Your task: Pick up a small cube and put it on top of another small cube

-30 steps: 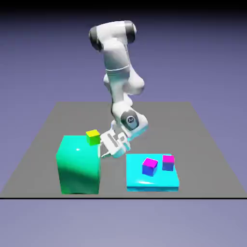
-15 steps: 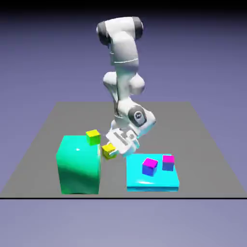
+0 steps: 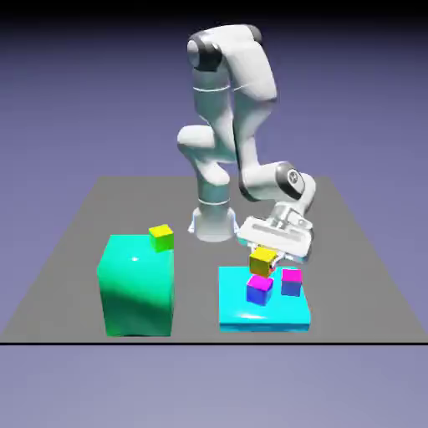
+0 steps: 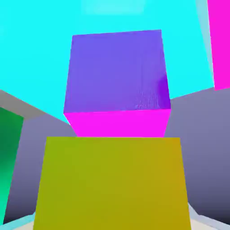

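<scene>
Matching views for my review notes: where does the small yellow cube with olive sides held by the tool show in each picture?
Exterior view: small yellow cube with olive sides, right of centre, above the magenta cube.
Hand view: it fills the bottom centre.
Shared landmark: magenta cube, on the cyan slab.

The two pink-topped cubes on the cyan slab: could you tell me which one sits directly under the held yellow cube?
The magenta cube nearer the exterior view's left, just below the yellow cube in the shut gripper. The other pink-topped cube stands off to the right on the cyan slab.

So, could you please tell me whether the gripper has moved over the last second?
Yes: the gripper moved toward the exterior view's right, from beside the green block to above the cyan platform.
</scene>
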